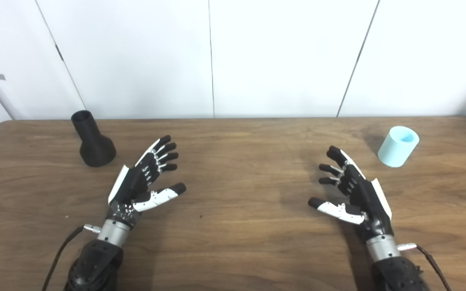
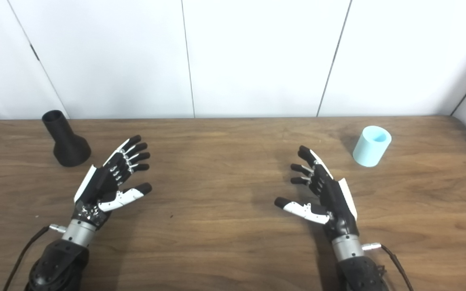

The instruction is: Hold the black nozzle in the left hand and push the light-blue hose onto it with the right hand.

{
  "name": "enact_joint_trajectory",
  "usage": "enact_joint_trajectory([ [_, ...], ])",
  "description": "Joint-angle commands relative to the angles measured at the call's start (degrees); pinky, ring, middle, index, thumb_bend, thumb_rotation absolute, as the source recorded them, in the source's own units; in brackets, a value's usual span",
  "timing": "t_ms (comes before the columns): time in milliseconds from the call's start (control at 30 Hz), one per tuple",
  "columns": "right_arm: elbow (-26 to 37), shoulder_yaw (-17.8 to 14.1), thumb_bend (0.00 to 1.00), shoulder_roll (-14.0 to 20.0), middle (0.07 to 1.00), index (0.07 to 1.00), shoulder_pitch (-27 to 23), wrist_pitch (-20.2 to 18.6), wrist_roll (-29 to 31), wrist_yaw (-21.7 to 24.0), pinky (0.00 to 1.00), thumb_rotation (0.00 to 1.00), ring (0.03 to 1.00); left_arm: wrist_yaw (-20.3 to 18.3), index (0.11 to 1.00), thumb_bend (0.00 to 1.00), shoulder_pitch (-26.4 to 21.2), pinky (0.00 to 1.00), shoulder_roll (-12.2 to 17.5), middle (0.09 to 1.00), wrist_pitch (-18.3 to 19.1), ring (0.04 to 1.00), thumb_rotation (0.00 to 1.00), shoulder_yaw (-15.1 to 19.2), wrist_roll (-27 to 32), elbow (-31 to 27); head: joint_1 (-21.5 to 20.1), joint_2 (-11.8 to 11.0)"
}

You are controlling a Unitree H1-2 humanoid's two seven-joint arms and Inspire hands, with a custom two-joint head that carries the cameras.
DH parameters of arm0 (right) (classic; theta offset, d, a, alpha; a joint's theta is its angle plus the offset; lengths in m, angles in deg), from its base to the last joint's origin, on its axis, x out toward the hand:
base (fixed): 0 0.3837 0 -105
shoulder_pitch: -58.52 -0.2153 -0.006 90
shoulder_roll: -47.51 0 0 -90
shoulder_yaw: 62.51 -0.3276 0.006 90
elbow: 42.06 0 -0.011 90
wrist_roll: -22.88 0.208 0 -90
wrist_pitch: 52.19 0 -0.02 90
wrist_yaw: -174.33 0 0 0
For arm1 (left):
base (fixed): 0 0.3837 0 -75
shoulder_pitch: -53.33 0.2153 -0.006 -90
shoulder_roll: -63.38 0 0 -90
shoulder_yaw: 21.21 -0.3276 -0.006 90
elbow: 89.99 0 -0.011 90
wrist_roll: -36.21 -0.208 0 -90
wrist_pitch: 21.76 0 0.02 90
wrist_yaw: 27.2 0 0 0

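With both my left hand point(image 1: 142, 182) and right hand point(image 1: 352, 190) spread wide and empty over the wooden table point(image 1: 237, 242), I'd grip the rigid-looking black nozzle point(image 1: 92, 139), standing far-left, by its flared base, and the short, probably light light-blue hose point(image 1: 398, 146), far-right, around its smooth wall.

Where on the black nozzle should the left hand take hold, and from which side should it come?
Probably around the wide flared base, coming from the near right, where the open left hand already waits. The black nozzle stands upright on its base on the table, narrow open neck on top. Gripping low leaves that neck free for the light-blue hose.
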Motion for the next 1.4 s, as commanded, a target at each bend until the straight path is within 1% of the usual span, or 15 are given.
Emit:
enact_joint_trajectory([
  [0,-0.33,-0.38,0.85,0.71,0.909,0.891,-0.91,1.74,1.01,0.16,0.68,0.21,0.807,0.49,0.947,0.81,1.97,0.79,-0.49,0.923,-0.33,0.863,0.24,-0.25,-0.19,1.49,0.04,-0.01],
  [233,-2.03,-0.9,0.83,1.57,0.906,0.897,-0.72,3.57,2.61,1.23,0.67,0.18,0.804,0.58,0.956,0.81,1.34,0.78,-1.67,0.907,-2.29,0.858,0.23,-1.26,-0.5,3.88,6.76,-0.73],
  [367,-3.91,-1.34,0.81,3.33,0.918,0.917,-0.63,5.88,2.52,1.82,0.68,0.18,0.813,0.62,0.953,0.82,0.89,0.78,-3.15,0.917,-2.82,0.867,0.22,-2.17,-0.54,5.21,14.23,-3.21],
  [500,-4.05,-1.59,0.78,4.55,0.917,0.923,-0.45,6.43,3.9,2.65,0.67,0.14,0.8,1.19,0.958,0.84,0.68,0.77,-4.47,0.921,-3.97,0.877,0.24,-3.02,-1.8,6.66,18.98,-4.8],
  [533,-2.79,-1.52,0.78,4.6,0.914,0.921,-0.26,5.43,4.96,3.14,0.66,0.14,0.793,1.66,0.96,0.85,0.74,0.77,-4.91,0.921,-3.66,0.879,0.25,-3.15,-2.35,6.55,19.53,-5.06],
  [633,0.12,-1.46,0.81,4.37,0.871,0.877,0.2,2.78,5.1,2.71,0.56,0.14,0.737,3.26,0.947,0.87,0.84,0.75,-5.96,0.911,-3.07,0.871,0.24,-3.24,-3.92,6.11,21.27,-6.68],
  [700,0.91,-1.48,0.85,4.29,0.843,0.836,0.28,1.71,4.5,2.21,0.51,0.19,0.685,3.98,0.948,0.87,0.69,0.76,-6.12,0.908,-3.43,0.868,0.26,-3.23,-4.9,6.22,21.85,-7.08],
  [833,1.18,-1.95,0.97,4.0,0.783,0.779,-0.06,-0.02,5.16,1.97,0.44,0.29,0.619,8.75,0.945,0.87,0.56,0.85,-6.06,0.925,-3.5,0.913,0.31,-1.89,-9.93,4.62,22.74,-7.54],
  [933,1.16,-2.07,1.0,4.06,0.757,0.748,-0.28,-0.53,4.96,1.89,0.41,0.34,0.593,10.0,0.948,0.85,0.96,0.89,-5.29,0.932,-2.74,0.933,0.3,-0.59,-9.97,2.1,23.05,-7.41],
  [1033,1.35,-2.19,1.0,4.16,0.746,0.73,-0.34,-0.85,5.03,1.98,0.41,0.35,0.584,10.36,0.948,0.83,1.84,0.85,-3.9,0.933,-1.3,0.914,0.3,0.34,-10.16,-1.2,23.54,-7.15],
  [1067,1.24,-2.26,1.0,4.2,0.741,0.724,-0.4,-0.91,5.19,2.06,0.41,0.36,0.582,10.64,0.937,0.82,2.18,0.79,-3.29,0.913,-0.56,0.88,0.31,0.7,-10.81,-2.57,23.71,-6.96],
  [1133,1.09,-2.35,1.0,4.25,0.737,0.722,-0.47,-0.99,5.33,2.16,0.41,0.37,0.582,10.88,0.927,0.82,2.83,0.75,-2.2,0.899,0.72,0.851,0.31,1.58,-11.16,-5.01,23.81,-6.94],
  [1200,0.77,-2.42,1.0,4.34,0.724,0.711,-0.55,-0.7,5.25,2.28,0.4,0.38,0.576,11.26,0.889,0.81,3.48,0.7,-1.05,0.847,1.64,0.793,0.26,2.73,-11.68,-7.19,23.91,-7.01],
  [1267,0.55,-2.59,1.0,4.35,0.717,0.704,-0.67,-0.7,5.82,2.56,0.4,0.39,0.568,12.52,0.857,0.81,4.09,0.64,-0.13,0.805,2.45,0.744,0.25,4.2,-13.41,-9.4,24.23,-6.76],
  [1367,0.4,-2.74,1.0,4.4,0.71,0.701,-0.86,-0.98,6.37,2.69,0.4,0.4,0.564,14.15,0.818,0.81,4.61,0.59,0.58,0.756,3.79,0.694,0.23,5.91,-14.45,-11.61,24.57,-6.64],
])
